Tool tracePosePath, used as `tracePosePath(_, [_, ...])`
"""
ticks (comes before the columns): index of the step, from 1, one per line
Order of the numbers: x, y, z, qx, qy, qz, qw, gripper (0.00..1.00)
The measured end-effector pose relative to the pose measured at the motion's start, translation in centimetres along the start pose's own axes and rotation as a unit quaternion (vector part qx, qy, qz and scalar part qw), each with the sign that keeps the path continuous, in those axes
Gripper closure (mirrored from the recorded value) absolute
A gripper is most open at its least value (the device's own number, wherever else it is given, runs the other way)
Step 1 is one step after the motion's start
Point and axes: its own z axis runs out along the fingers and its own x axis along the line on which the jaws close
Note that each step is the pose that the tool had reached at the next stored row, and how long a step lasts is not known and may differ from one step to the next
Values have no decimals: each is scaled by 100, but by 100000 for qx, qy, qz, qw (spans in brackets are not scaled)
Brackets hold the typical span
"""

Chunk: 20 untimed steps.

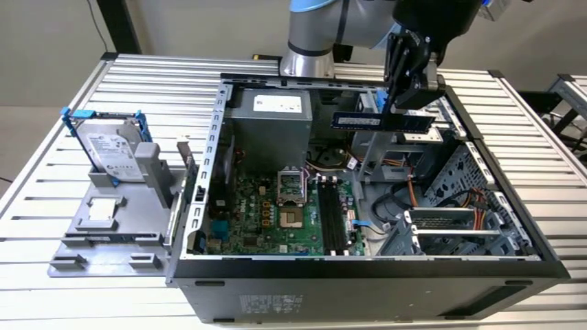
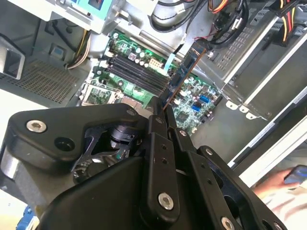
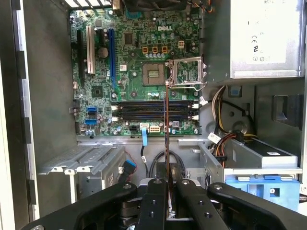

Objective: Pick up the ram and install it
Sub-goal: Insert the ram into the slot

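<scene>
Gripper | closed on the ram, pinching it near the middle of its length | ram held level, high over the open computer case, above the green motherboard and its long black slots, touching neither

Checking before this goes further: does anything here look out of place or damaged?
Nothing looks damaged or spilled. One oddity: the processor socket stands with its metal lid flipped open, apparently empty. The ram hangs level in the gripper, above the case.
</scene>
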Motion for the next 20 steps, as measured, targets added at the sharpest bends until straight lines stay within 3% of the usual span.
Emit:
tracePosePath(11, [0,0,2,-11,-12,267,100000,100])
tracePosePath(16, [0,0,1,-176,-33,3366,99943,100])
tracePosePath(20, [0,0,1,-328,-64,6341,99798,100])
